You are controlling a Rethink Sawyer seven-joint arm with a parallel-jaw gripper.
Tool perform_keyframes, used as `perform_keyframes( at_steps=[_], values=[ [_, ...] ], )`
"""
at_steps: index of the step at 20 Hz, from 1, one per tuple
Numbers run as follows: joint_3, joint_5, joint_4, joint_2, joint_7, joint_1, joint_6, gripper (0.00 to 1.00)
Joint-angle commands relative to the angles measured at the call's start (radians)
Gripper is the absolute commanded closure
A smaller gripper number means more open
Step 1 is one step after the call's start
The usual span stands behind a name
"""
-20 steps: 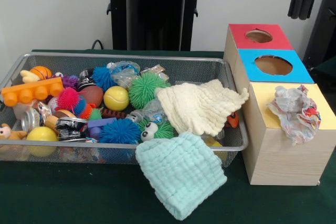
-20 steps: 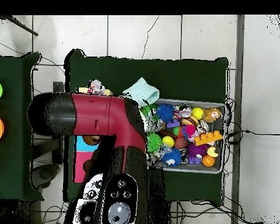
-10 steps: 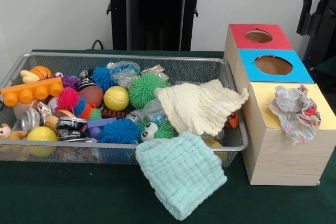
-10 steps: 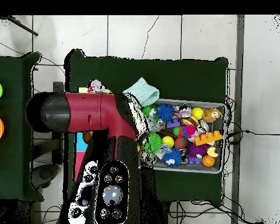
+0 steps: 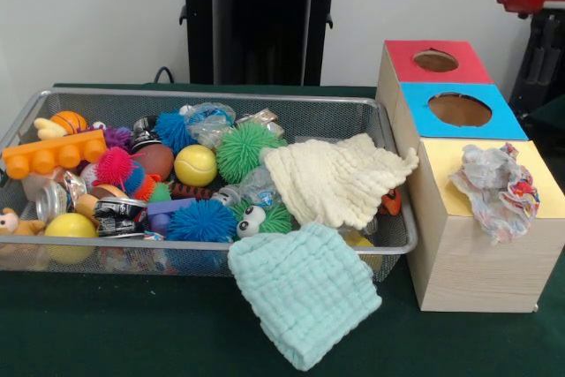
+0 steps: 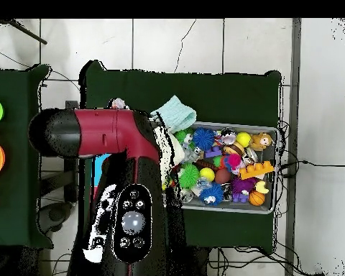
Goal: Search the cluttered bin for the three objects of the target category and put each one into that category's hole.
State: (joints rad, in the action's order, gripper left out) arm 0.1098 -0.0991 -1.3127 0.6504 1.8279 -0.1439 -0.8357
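Note:
The wire-mesh bin (image 5: 203, 94) holds several toys: spiky balls, a yellow ball (image 5: 195, 165), an orange brick (image 5: 53, 154). A cream cloth (image 5: 331, 178) lies in its right end. A mint cloth (image 5: 305, 293) hangs over its front rim. A patterned cloth (image 5: 494, 187) lies crumpled on the yellow box (image 5: 441, 174), where it hides any hole. The blue box (image 5: 459, 110) and the red box (image 5: 437, 61) each show an open round hole. The red arm shows at the top right edge, with the gripper (image 5: 536, 46) dark below it, above and behind the boxes.
In the overhead view the arm (image 6: 118, 136) covers the boxes and the bin's left end (image 6: 276, 165); the mint cloth (image 6: 174, 113) shows beside it. The black pedestal (image 5: 260, 19) stands behind the bin. Green cloth covers the table.
In the front view the arm has slid right and down, so more of it shows at the top right corner. In the overhead view it has shifted a little, still over the boxes. The cloths and toys have not moved.

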Motion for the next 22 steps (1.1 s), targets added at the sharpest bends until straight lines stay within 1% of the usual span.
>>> perform_keyframes(
  at_steps=[1,5,10,19,22],
  values=[
    [-0.086,0.042,0.081,-0.096,0.018,0.045,-0.039,1.0],
    [-0.082,0.043,0.123,-0.127,0.025,0.049,-0.039,1.0],
    [-0.097,0.042,0.119,-0.138,-0.001,0.071,-0.01,1.0],
    [-0.147,0.053,0.111,-0.137,-0.069,0.126,-0.003,1.0],
    [-0.156,0.058,0.123,-0.144,-0.077,0.135,-0.007,1.0]
  ],
)
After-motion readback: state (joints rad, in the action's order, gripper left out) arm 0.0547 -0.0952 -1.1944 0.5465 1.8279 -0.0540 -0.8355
